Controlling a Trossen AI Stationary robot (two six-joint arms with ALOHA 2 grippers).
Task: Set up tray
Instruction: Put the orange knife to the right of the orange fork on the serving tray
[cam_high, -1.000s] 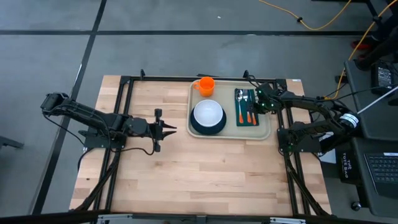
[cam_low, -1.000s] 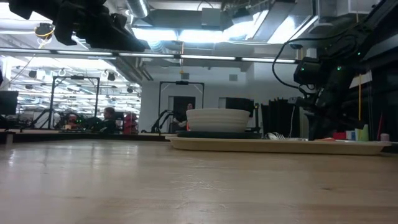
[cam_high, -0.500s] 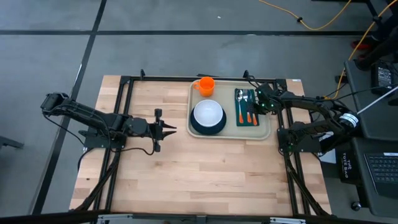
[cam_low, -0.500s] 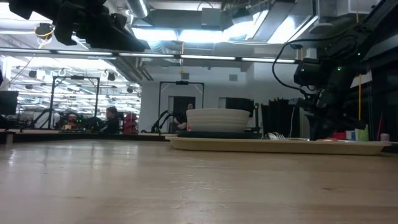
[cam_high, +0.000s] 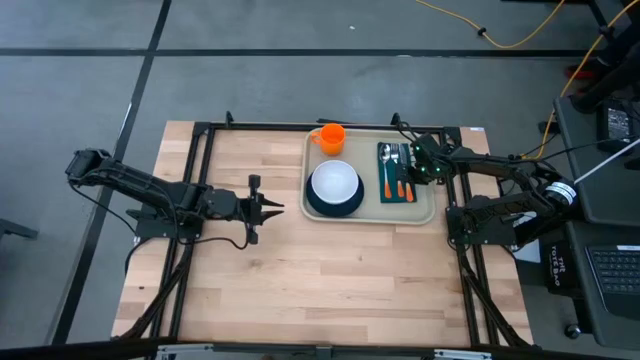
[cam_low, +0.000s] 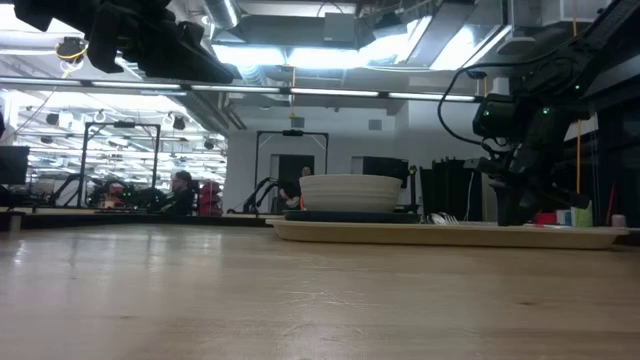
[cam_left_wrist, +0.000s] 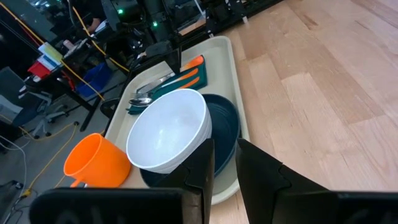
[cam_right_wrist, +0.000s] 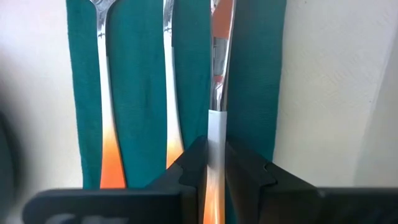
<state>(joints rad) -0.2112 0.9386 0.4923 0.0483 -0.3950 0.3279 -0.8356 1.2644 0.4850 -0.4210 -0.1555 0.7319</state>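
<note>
Right wrist view shows the right jaws (cam_right_wrist: 214, 163) slightly open around the handle of the third piece of cutlery (cam_right_wrist: 217, 74), the one with the orange handle, right over the green napkin (cam_right_wrist: 261, 74). Two more pieces, a spoon (cam_right_wrist: 104, 74) and a fork (cam_right_wrist: 169, 74), lie flat on the napkin just beside it. From above, almost nothing has changed in the last second: the right jaws have stayed in the same spot over the napkin, and the cutlery has not slid. I think this means the last piece has been set down and let go. The left jaws (cam_high: 268, 208) are pressed nearly together, holding nothing, and they wait over the bare tabletop (cam_high: 330, 280), well apart from everything, just as they did a second ago. The tray (cam_high: 428, 215) sits at the far edge of the tabletop, right of the middle. On it are the white bowl (cam_high: 334, 183) resting on the dark plate (cam_high: 322, 211), the orange cup (cam_high: 331, 136) near the far corner, and the napkin with its cutlery on the right side. It looks nearly all set up.
</note>
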